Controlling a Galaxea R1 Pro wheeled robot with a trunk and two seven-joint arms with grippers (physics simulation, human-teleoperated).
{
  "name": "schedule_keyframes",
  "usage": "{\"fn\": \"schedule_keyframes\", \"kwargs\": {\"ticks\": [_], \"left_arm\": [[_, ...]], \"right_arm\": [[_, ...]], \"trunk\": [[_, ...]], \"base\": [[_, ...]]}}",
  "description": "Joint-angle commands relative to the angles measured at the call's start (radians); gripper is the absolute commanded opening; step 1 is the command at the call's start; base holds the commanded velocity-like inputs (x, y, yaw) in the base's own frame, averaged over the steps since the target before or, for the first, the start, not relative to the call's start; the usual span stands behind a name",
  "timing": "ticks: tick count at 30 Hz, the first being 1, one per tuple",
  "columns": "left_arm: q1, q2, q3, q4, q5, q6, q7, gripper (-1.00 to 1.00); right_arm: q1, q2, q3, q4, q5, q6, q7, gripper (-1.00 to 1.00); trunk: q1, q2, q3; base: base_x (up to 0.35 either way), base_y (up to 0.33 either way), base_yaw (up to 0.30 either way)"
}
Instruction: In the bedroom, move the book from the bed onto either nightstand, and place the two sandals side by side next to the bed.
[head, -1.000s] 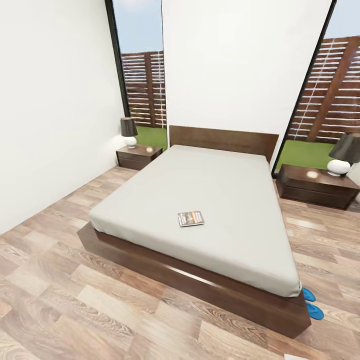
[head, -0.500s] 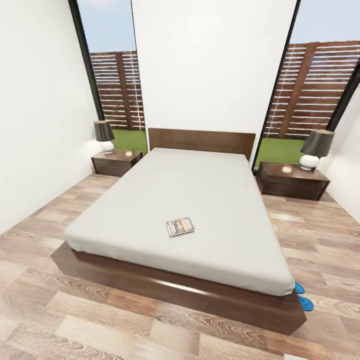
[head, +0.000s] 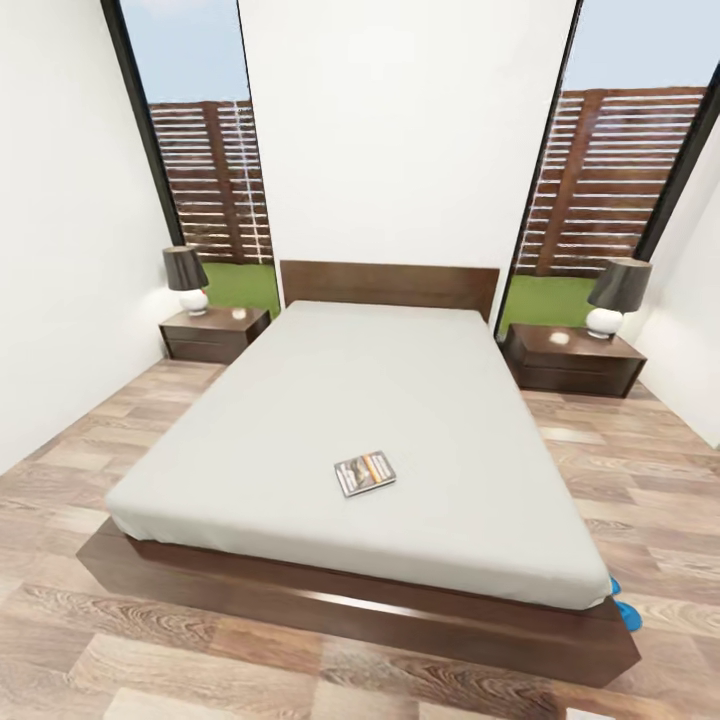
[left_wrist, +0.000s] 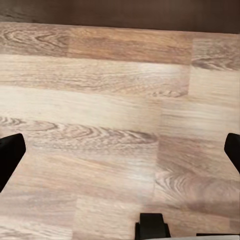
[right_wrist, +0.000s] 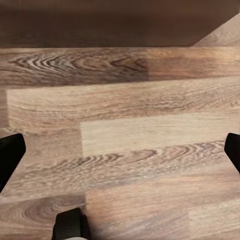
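Head view, book (head: 364, 473): thin, light, lying flat on bed (head: 300, 420) near its foot; pinch an edge.
Left tool (left_wrist: 120, 150): open, empty.
Right tool (right_wrist: 120, 150): open, empty.

book (head: 365, 473): small, thin, dark pictured cover, lying flat on the mattress near the foot end.
bed (head: 380, 400): pale grey mattress, dark wood frame.
nightstands: one (head: 214, 334) each side (head: 572, 360) of the headboard.
sandals (head: 622, 606): blue, seemingly two, floor at the bed's corner, mostly hidden.
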Motion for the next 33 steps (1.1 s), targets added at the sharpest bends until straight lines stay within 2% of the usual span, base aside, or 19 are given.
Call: {"fn": "schedule_keyframes", "kwargs": {"ticks": [1, 10, 33], "left_arm": [[0.0, 0.0, -0.009, 0.0, 0.005, -0.003, 0.005, 1.0], [0.001, 0.0, -0.009, 0.0, 0.004, -0.005, 0.005, 1.0], [0.004, 0.001, -0.009, 0.0, 0.004, -0.009, 0.005, 1.0]], "right_arm": [[-0.001, 0.0, -0.008, 0.001, 0.011, -0.002, -0.005, 1.0], [-0.001, 0.001, -0.008, 0.001, 0.011, -0.002, -0.005, 1.0], [-0.001, 0.001, -0.008, 0.001, 0.011, -0.002, -0.005, 1.0]], "trunk": [[0.0, 0.0, -0.001], [0.0, 0.0, -0.001], [0.0, 0.0, -0.001]], "base": [[0.225, 0.266, -0.045], [0.162, 0.291, -0.165], [0.13, 0.28, -0.264]]}}
